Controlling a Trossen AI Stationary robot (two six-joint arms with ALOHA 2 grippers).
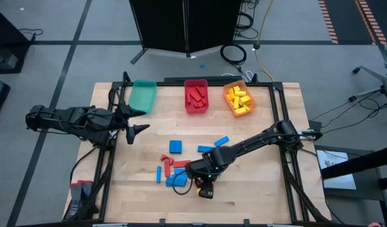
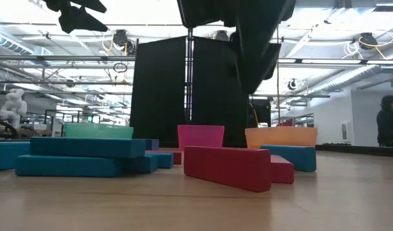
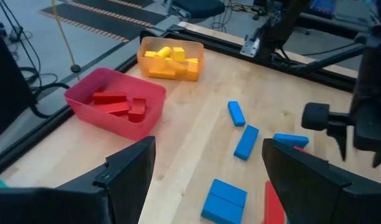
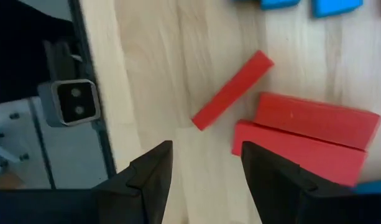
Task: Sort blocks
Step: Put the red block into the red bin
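Loose blocks lie flat on the table's near middle: blue ones (image 1: 175,147) (image 1: 206,149) (image 1: 176,180) and red ones (image 1: 180,164) (image 1: 166,157). My right gripper (image 4: 206,180) (image 1: 193,170) hovers open over the red cluster. A thin red bar (image 4: 232,91) and two thicker red blocks (image 4: 311,118) show just beyond its fingertips, and it touches none of them. My left gripper (image 1: 139,120) (image 3: 209,180) waits open near the table's left side, in front of the teal bin (image 1: 142,96). The red bin (image 1: 196,94) holds red blocks and the orange bin (image 1: 238,99) holds yellow ones.
The three bins stand in a row along the far edge. A small camera unit (image 1: 206,192) (image 4: 75,102) sits on the table close to my right gripper, toward the near edge. Black frame rails run along the table's sides. Bare wood lies to the right of the blocks. A person (image 2: 388,128) stands far off in the room.
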